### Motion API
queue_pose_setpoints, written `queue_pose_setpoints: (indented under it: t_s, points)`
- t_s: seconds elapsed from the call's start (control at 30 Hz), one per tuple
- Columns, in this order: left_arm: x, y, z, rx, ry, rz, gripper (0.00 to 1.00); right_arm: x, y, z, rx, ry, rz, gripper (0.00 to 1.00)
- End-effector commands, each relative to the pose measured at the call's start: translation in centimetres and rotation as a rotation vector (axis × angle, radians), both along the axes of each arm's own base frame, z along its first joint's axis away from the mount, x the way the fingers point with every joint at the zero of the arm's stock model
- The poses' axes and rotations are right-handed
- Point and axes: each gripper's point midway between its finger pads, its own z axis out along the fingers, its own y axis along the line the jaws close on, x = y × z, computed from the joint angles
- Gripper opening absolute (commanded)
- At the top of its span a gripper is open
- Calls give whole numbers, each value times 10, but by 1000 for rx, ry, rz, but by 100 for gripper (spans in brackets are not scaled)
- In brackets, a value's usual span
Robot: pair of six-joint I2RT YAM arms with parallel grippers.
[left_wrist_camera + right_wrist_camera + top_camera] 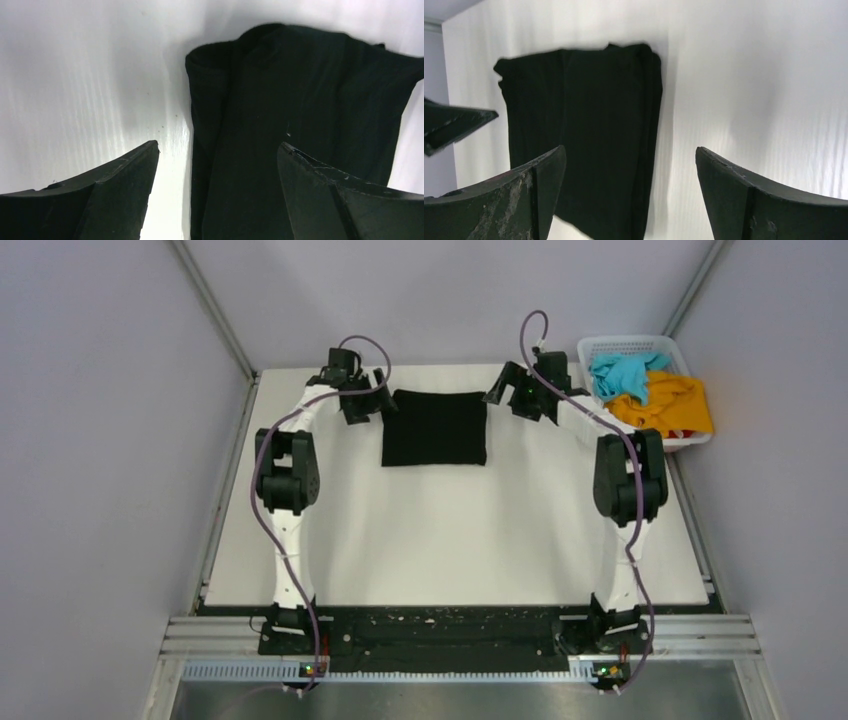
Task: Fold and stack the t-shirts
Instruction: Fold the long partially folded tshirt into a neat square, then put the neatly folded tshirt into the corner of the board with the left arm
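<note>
The black t-shirt [434, 427] lies folded into a flat rectangle at the far middle of the white table [450, 540]. My left gripper [368, 400] hovers at its left edge, open and empty; in the left wrist view the black t-shirt [300, 100] lies between and beyond the open fingers [125, 190]. My right gripper [508, 392] hovers at its right edge, open and empty; the black t-shirt [589, 130] shows there too. The turquoise t-shirt [625, 375] and the orange-yellow t-shirt [670, 405] lie crumpled in the basket.
The white lattice basket [625, 343] stands at the far right corner of the table, overhanging its edge. Grey walls and metal frame rails close in the table on the left, right and back.
</note>
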Motion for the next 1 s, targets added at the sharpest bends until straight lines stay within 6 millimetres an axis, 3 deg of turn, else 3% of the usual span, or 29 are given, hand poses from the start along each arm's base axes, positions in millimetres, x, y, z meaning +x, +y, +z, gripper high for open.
queue_pose_setpoints:
  t_s: [0.0,0.17,0.33,0.47,0.5,0.57,0.77,0.97]
  points:
    - [-7,-8,15,8,-30,-68,89,-29,-6,54,17,-116,18,99]
    - [-3,-20,-5,1,-3,-89,74,-67,-15,61,-4,-112,23,99]
    - [-5,-25,-32,74,43,-81,60,-90,-31,67,-65,-104,-8,99]
    - [1,-33,-40,71,45,-83,46,-106,-37,73,-76,-116,-16,99]
    - [2,-35,-40,66,40,-86,39,-110,-39,74,-81,-119,-20,99]
    - [5,-33,-41,79,36,-72,0,-116,-45,72,-106,-118,-38,99]
    - [9,25,-25,264,11,25,0,-126,-56,73,-159,-126,-52,99]
    - [15,120,3,337,-29,144,0,-127,-59,68,-174,-130,-63,99]
